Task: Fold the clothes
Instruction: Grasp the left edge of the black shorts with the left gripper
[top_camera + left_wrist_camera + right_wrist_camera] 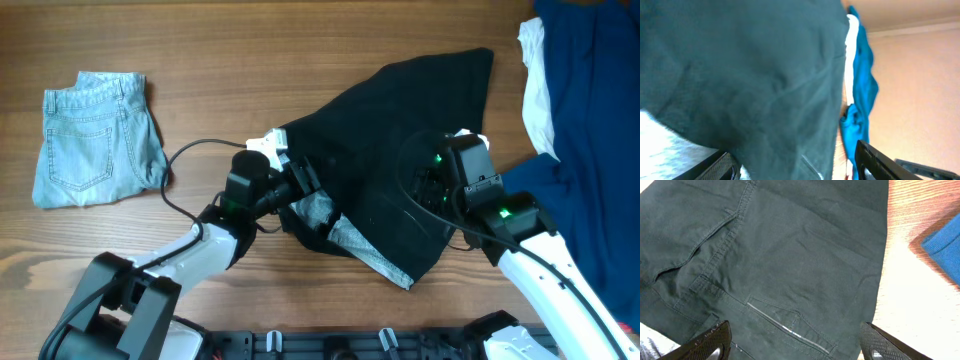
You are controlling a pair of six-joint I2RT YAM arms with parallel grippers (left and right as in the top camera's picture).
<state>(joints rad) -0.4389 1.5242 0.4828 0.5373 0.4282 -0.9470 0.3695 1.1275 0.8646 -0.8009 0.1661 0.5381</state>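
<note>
Showing the black shorts [400,130] lying rumpled and slantwise at the middle of the table [300,50], one end toward the far right and the other toward the near edge, where pale pocket lining [340,235] is turned out. The left gripper [303,182] sits at the shorts' left edge beside that lining. Its fingers [720,167] stand spread with dark cloth filling the space between them, though whether any cloth is caught cannot be told. The right gripper [437,185] hovers over the right half, fingers [715,340] spread wide above a slit pocket and a belt loop, holding nothing. By its soft creases the cloth is judged light, limp and matte rather than slippery. It should sag from any single pinch, and a shallow pinch may lift only the top layer. The stitched waistband and hems look thicker and firmer, so they offer the surest holds. Taking two corners of one edge, one per gripper, should keep that edge taut. The denim shorts [95,140] lie well apart at the left, and the blue garment [590,120] and white garment [537,90] lie at the right.
</note>
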